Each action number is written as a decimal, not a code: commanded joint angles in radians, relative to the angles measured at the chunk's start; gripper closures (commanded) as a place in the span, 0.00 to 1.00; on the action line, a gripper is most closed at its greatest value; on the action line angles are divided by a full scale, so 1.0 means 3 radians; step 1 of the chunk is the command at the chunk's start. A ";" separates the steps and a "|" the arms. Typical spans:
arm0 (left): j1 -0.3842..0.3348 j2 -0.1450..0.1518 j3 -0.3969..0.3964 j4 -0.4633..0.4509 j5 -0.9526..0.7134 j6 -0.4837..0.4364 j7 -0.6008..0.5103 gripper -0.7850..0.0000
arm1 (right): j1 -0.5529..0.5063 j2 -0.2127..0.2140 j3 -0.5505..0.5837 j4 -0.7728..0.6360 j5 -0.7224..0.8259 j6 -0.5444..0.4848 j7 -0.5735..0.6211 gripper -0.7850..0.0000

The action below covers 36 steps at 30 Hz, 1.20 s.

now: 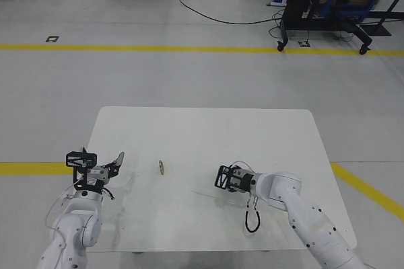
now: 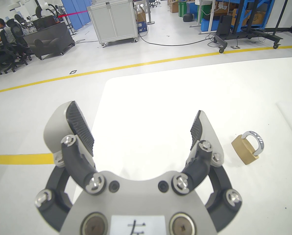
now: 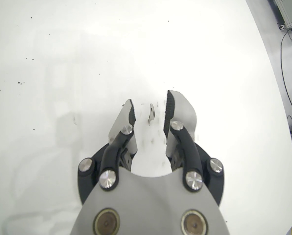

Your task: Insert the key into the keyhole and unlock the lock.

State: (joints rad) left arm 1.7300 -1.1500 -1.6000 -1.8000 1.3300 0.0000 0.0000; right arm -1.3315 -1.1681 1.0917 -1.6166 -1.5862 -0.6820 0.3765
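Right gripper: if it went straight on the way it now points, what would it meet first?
Most likely the key, lying on the table right ahead of the open right gripper. Depth is unclear, so it might touch the table itself first.

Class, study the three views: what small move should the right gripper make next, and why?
Probably close the right gripper on the key. The key lies on the table between that gripper's open jaws, not yet gripped, while the padlock lies apart, nearer the open left gripper.
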 commanded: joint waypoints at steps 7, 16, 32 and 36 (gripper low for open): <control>0.0000 0.0000 0.0000 0.0000 0.0000 0.0000 0.0000 0.00 | 0.0058 0.0012 0.0012 0.0061 0.0075 -0.0099 -0.0013 1.00; 0.0000 0.0000 0.0000 0.0000 0.0000 0.0000 0.0000 0.00 | -0.0104 0.0078 0.0409 -0.0079 0.0567 -0.0186 -0.0457 1.00; 0.0000 0.0000 0.0000 0.0000 0.0000 0.0000 0.0000 0.00 | -0.0080 -0.0004 0.0164 0.0230 0.1311 -0.0133 -0.0943 1.00; 0.0000 0.0000 0.0000 0.0000 0.0000 0.0000 0.0000 0.00 | 0.0059 -0.0070 0.0067 0.0357 0.2023 -0.0064 -0.1093 1.00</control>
State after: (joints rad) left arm 1.7300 -1.1500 -1.6000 -1.8000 1.3300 0.0000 0.0000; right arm -1.3248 -1.1858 1.1140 -1.5190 -1.0582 -0.7007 0.0530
